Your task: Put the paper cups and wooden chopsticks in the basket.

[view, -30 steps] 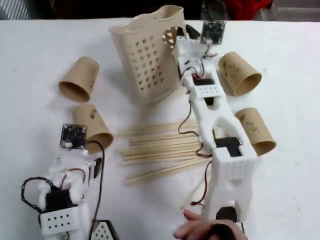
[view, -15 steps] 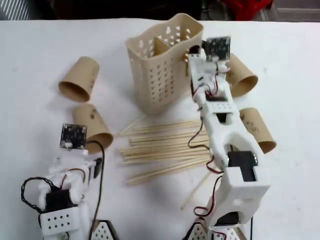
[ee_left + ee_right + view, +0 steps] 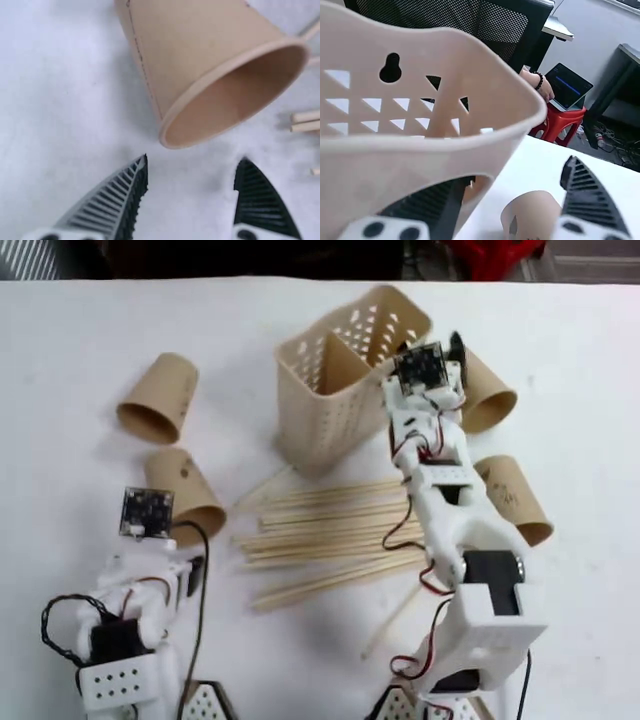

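Basket (image 3: 335,390) looks empty, so loading is likely just starting. Right gripper (image 3: 520,175) is spread wide, straddling the basket's perforated plastic wall and holding nothing. Left gripper (image 3: 195,159) is wide open and empty, at the mouth of a tapered brown paper cup (image 3: 200,60) lying on its side on the basket's left-arm side. Thin wooden chopsticks (image 3: 320,540) are heaped in front of the basket. Next: pinch the cup rim and lift.

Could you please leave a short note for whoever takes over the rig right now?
Left claw: open, at the mouth of a paper cup lying on its side.
Right claw: open, at the basket wall.
Things: four cups lie on the table, two each side of the basket; wooden chopsticks heaped in front of it.
Done: nothing seen in the basket.
Left: all cups and chopsticks.
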Robot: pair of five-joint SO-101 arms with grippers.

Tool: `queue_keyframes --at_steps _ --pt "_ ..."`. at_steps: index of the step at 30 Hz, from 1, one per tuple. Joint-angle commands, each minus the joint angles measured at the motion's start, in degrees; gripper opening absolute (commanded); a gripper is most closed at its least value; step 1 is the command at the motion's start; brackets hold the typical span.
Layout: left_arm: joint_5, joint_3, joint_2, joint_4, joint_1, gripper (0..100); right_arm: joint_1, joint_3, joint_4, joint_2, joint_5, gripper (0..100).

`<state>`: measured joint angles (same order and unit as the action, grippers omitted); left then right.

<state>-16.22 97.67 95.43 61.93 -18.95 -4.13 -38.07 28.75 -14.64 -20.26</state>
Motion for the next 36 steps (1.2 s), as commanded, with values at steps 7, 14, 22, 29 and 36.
queue_keyframes --at_steps 7,14,22,29,36 --pt "-0.44 -0.26 0.48 0.09 -0.13 28 4.62 -9.41 -15.25 21.85 -1.14 23.3" --pt "-0.44 -0.26 0.48 0.09 -0.13 28 -0.13 -5.19 -38.81 34.77 -9.41 22.9" --pt "-0.44 -0.26 0.48 0.09 -0.13 28 -1.45 6.77 -56.22 31.78 -8.70 23.0" --pt "-0.44 -0.26 0.48 0.09 -0.13 28 -0.75 7.21 -60.70 33.98 -8.53 23.0" --pt "-0.44 -0.26 0.48 0.09 -0.13 28 -0.57 15.74 -80.48 41.45 -8.35 23.0"
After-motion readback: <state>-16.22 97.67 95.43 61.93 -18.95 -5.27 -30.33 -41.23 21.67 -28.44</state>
